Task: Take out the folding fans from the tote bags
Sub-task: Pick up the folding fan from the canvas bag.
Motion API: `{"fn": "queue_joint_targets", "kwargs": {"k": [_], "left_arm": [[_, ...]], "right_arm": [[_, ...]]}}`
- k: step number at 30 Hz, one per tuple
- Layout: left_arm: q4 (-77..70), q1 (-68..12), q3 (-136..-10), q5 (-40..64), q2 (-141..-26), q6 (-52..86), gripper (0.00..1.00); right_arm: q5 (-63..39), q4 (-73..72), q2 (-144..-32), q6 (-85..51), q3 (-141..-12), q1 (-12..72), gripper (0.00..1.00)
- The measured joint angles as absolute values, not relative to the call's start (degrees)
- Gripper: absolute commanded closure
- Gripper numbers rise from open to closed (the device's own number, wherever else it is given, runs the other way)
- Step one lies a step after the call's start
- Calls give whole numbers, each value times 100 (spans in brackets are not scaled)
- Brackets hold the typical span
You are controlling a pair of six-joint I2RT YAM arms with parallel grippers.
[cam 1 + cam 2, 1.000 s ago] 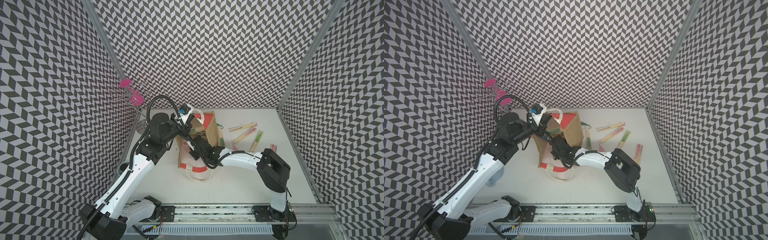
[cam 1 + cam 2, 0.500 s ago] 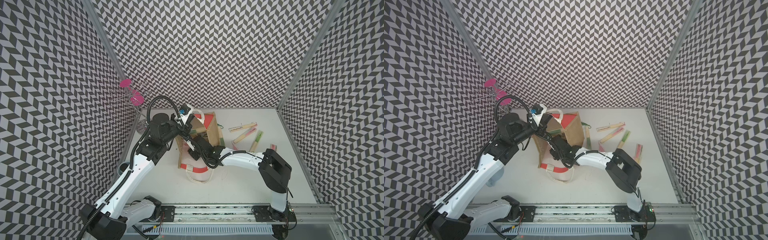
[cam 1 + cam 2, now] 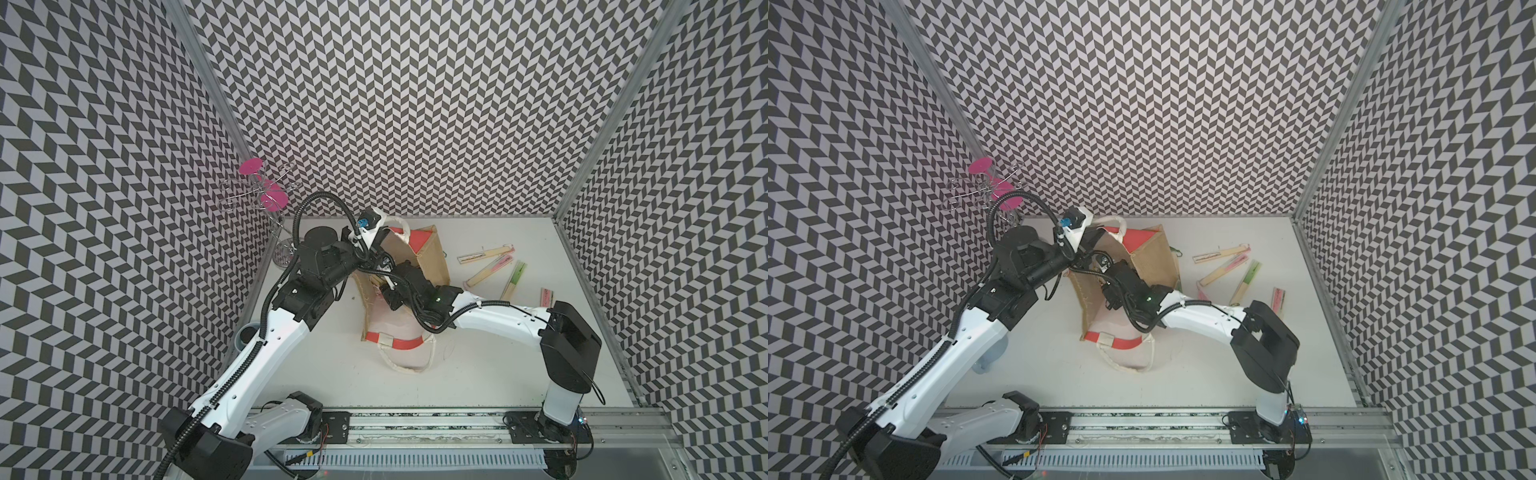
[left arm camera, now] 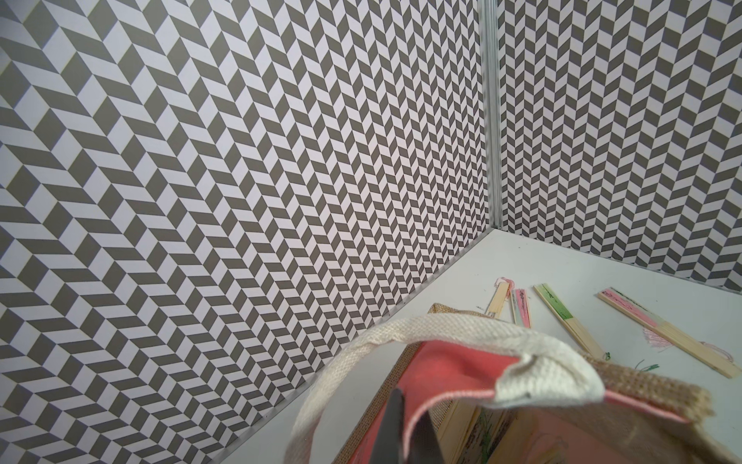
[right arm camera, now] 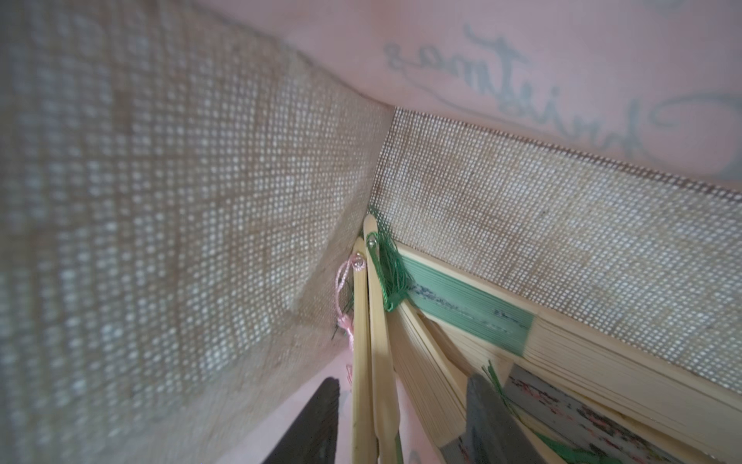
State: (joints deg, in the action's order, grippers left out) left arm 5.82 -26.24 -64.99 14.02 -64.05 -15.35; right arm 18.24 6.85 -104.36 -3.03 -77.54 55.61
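The tan tote bag (image 3: 432,257) (image 3: 1154,257) lies on its side with its mouth towards the front. My left gripper (image 4: 405,426) is shut on its red-orange rim (image 4: 449,369), beside a white handle (image 4: 441,329), and holds the mouth up. My right gripper (image 5: 401,418) reaches inside the bag, open. Two slim bamboo folding fans (image 5: 369,361) run between its fingers, clear of both. More fans, one with green paper (image 5: 469,309), are stacked against the bag's wall beside them. Several fans (image 3: 490,270) (image 3: 1225,270) lie on the table right of the bag.
A chrome wire stand with pink discs (image 3: 266,199) stands in the back left corner. A grey cup (image 3: 245,334) sits by the left wall. The bag's other rope handle (image 3: 409,357) lies on the table in front of it. Patterned walls close in three sides.
My right gripper's jaws have opened inside the bag and its wrist has risen a little. The left gripper has kept its hold on the rim.
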Motion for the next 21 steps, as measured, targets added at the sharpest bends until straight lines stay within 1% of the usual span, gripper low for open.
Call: {"fn": "queue_joint_targets", "kwargs": {"k": [5, 16, 21], "left_arm": [[578, -2624, -6460, 1391, -6407, -1535, 100], [574, -2624, -6451, 1385, -6407, -1535, 100], [574, -2622, -6451, 1372, -6407, -1535, 100]], "right_arm": [[1822, 722, -10436, -410, -7714, 5559, 55], [1662, 1004, -10532, -534, -7776, 5494, 54], [1688, 1210, -10733, -611, -7931, 5492, 59]]}}
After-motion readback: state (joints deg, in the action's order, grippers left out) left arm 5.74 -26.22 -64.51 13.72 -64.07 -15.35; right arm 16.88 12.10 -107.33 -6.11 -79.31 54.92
